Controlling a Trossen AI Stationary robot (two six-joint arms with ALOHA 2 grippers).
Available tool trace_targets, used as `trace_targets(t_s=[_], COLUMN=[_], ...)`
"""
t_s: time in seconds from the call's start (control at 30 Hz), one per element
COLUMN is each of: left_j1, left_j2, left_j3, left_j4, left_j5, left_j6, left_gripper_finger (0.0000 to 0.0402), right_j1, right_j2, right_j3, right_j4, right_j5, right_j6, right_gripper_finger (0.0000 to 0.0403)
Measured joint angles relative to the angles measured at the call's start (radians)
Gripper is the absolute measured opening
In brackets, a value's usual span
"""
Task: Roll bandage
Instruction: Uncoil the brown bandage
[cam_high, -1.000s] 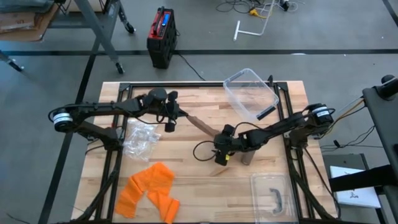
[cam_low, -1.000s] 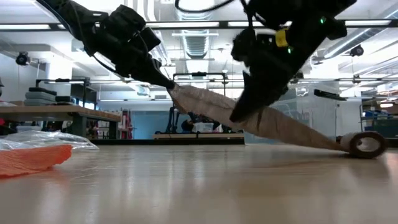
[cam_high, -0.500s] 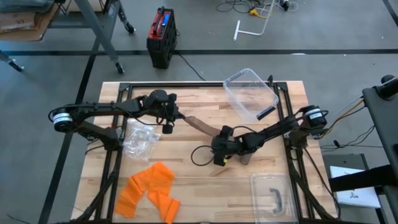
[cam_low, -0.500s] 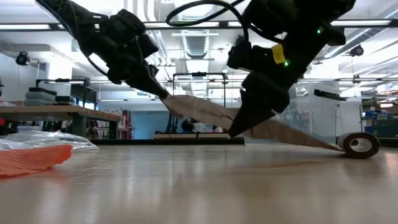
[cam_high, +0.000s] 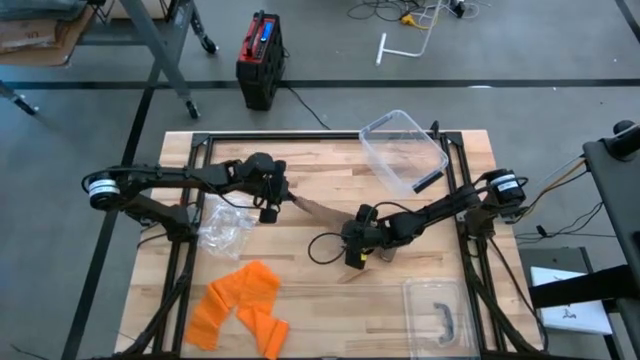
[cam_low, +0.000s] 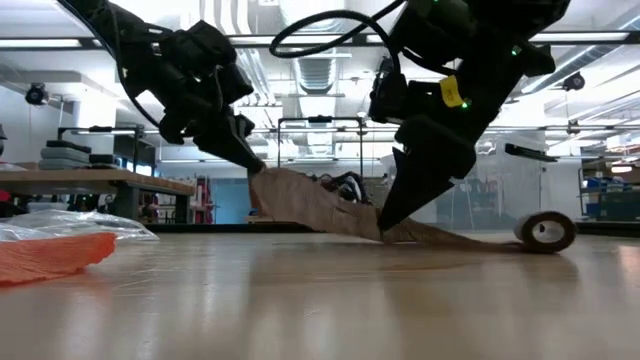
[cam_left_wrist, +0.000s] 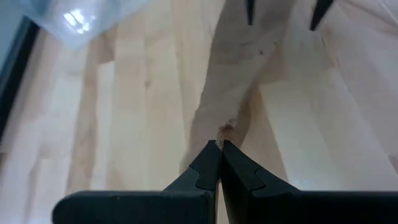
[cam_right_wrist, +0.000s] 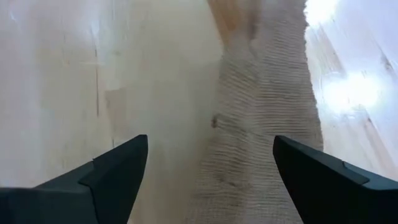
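Note:
A tan bandage strip (cam_high: 322, 212) runs across the middle of the table. Its free end is in my left gripper (cam_high: 284, 198), which is shut on it. The strip slopes down (cam_low: 310, 198) to the tabletop and ends in a small roll (cam_low: 545, 232) standing on its edge on the table. My right gripper (cam_high: 354, 238) is open and points steeply down over the strip's middle. In the right wrist view the strip (cam_right_wrist: 264, 118) lies between its spread fingers, nearer one of them. My left gripper also shows in the low view (cam_low: 248, 163). My left gripper pinches the strip's free end (cam_left_wrist: 226, 129) between its two fingertips, bunched to a narrow point. The fingers slant down and lie along the strip. That end hangs clear of the table, and the strip sags slack from it down to the tabletop. My right gripper (cam_low: 384, 218) has its fingertips down at the strip where it meets the table. I cannot tell whether they touch it.
A clear plastic tub (cam_high: 403, 150) lies tipped at the far right, and its lid (cam_high: 438, 312) lies near right. Orange bandages (cam_high: 240, 303) and a crumpled plastic bag (cam_high: 224, 224) lie on the left. A black cable loop (cam_high: 322, 246) hangs beside my right gripper.
My left gripper has sunk and tipped further down, moving slightly toward the near edge with the strip's end. The strip was drawn taut on a slope. Now it sags, with its middle lying on the table. The roll has shifted a little toward the grippers.

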Motion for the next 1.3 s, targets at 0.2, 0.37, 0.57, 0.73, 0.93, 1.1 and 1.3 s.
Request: trace_targets(t_s=[0.2,0.37,0.57,0.73,0.93,1.1,1.3], left_j1=[-0.03,-0.04,-0.074,-0.103,-0.124,-0.143,-0.158], left_j2=[0.017,0.017,0.032,0.033,0.037,0.135,0.305], left_j3=[-0.001,-0.002,-0.015,-0.034,-0.034,-0.042,-0.043], left_j4=[-0.037,-0.084,-0.13,-0.13,0.014,0.157,0.239], left_j5=[-0.029,-0.029,-0.029,-0.074,-0.088,-0.088,-0.11], left_j6=[-0.009,-0.011,-0.023,-0.045,-0.131,-0.229,-0.27], left_gripper_finger=[0.0,0.0014,0.005,0.0088,0.0119,0.0116,0.0104], right_j1=[0.015,0.047,0.076,0.072,0.052,0.025,0.022], right_j2=[-0.024,-0.079,-0.114,-0.121,-0.121,-0.106,-0.106], right_j3=[0.0,0.0,0.0,0.0,-0.004,-0.011,-0.017], right_j4=[-0.037,-0.166,-0.291,-0.309,-0.305,-0.332,-0.309], right_j5=[0.002,0.002,-0.055,-0.064,-0.024,-0.024,-0.026], right_j6=[0.012,0.056,0.093,0.096,0.113,0.13,0.147], right_gripper_finger=[0.0339,0.0333,0.0336,0.0333,0.0329,0.0326,0.0317])
